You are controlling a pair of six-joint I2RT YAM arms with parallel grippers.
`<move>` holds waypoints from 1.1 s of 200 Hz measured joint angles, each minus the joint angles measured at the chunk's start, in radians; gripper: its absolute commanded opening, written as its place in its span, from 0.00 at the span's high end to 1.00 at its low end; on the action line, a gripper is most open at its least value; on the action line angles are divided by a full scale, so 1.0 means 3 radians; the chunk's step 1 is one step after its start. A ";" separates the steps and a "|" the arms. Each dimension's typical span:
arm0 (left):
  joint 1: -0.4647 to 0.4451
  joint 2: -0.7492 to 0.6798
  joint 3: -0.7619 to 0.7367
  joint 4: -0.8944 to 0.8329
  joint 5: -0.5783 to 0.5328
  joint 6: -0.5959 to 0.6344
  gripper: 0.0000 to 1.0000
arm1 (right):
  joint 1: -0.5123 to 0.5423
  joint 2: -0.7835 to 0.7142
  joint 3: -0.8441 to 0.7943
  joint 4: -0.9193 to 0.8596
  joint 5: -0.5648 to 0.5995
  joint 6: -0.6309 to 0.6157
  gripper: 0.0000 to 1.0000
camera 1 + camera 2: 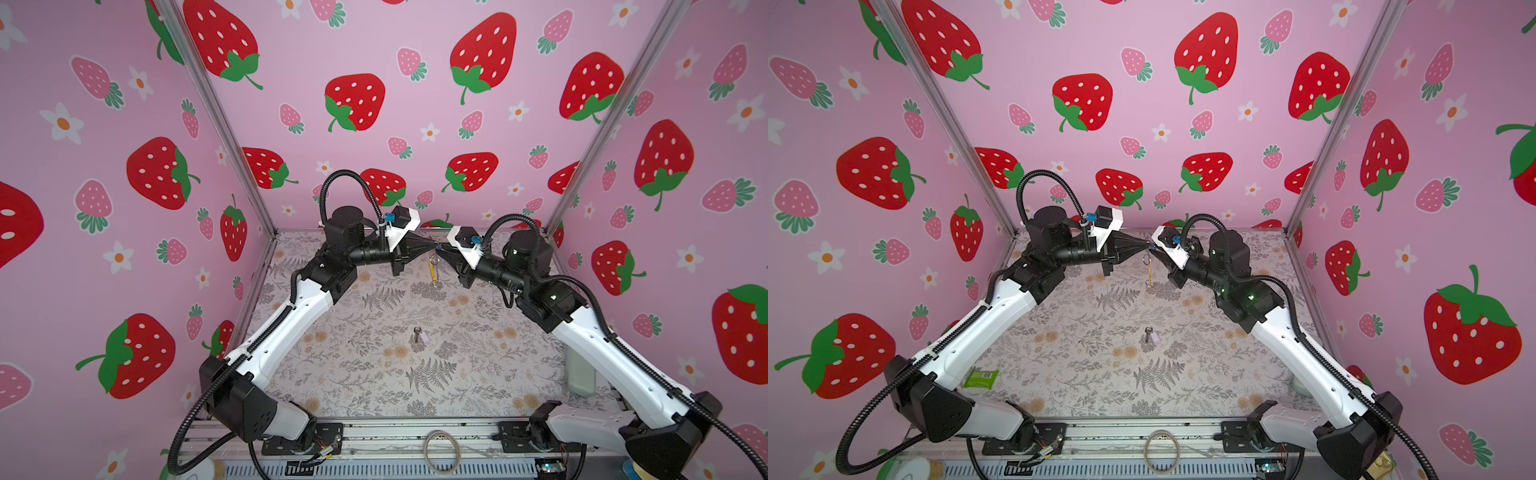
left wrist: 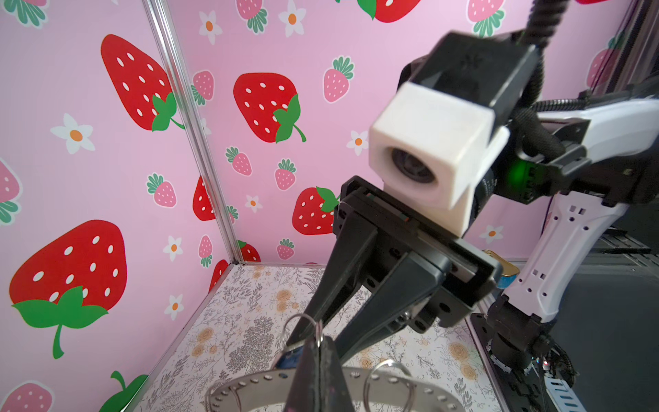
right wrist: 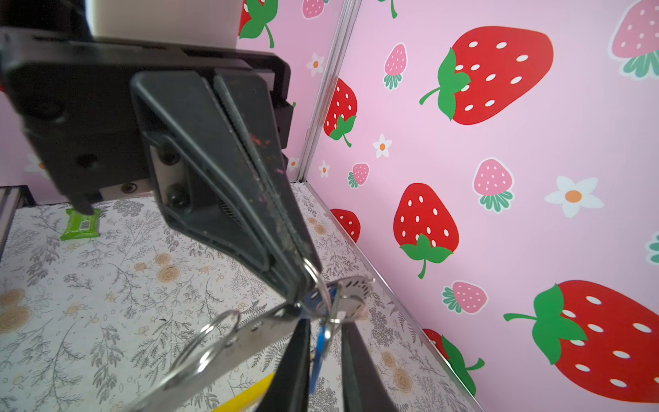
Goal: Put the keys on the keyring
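Observation:
High at the back of the table my two grippers meet tip to tip. The left gripper (image 1: 434,245) (image 2: 318,337) is shut on the keyring (image 1: 434,270) (image 2: 388,387), a studded grey band with small loops and a yellow section (image 3: 249,394), which hangs below it. The blue-tagged key (image 3: 322,342) hangs at the band by a small ring. My right gripper (image 1: 441,248) (image 3: 322,321) has its jaws a narrow gap apart on either side of the blue tag. The lilac-tagged key (image 1: 420,335) (image 1: 1152,335) lies alone mid-table.
A plain pale hoop (image 1: 441,451) rests on the front rail. A green packet (image 1: 980,379) lies near the left arm's base, and a grey-green oblong case lies by the right arm. Strawberry-print walls close in three sides.

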 measured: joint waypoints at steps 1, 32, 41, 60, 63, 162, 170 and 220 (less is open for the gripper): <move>0.0000 0.0000 0.0000 0.0003 0.0000 -0.0006 1.00 | 0.0000 0.0000 0.0000 0.0001 0.0000 -0.0008 0.90; -0.0004 0.0000 -0.0022 0.0151 -0.0015 -0.0130 1.00 | 0.0000 0.0000 -0.0001 0.0028 0.0014 -0.0005 0.95; -0.0009 -0.0004 -0.0048 0.0220 -0.0041 -0.0181 1.00 | 0.0000 0.0000 -0.0005 0.0041 0.0023 -0.0009 0.96; -0.0017 -0.0013 -0.0116 0.0346 -0.0097 -0.0266 1.00 | 0.0011 0.0000 -0.0022 0.0057 0.0064 -0.0020 0.98; -0.0018 -0.0014 -0.0127 0.0366 -0.0108 -0.0277 1.00 | 0.0014 0.0000 -0.0027 0.0058 0.0072 -0.0022 0.98; -0.0114 -0.0097 -0.0481 0.1020 -0.0702 -0.0665 1.00 | 0.0225 -0.0018 -0.0144 0.0221 0.0563 -0.0179 0.99; -0.0121 -0.0097 -0.0498 0.1064 -0.0741 -0.0690 1.00 | 0.0225 -0.0023 -0.0150 0.0231 0.0585 -0.0187 0.99; -0.0150 -0.0097 -0.0504 0.1141 -0.0830 -0.0764 1.00 | 0.0242 -0.0041 -0.0151 0.0285 0.0690 -0.0193 0.97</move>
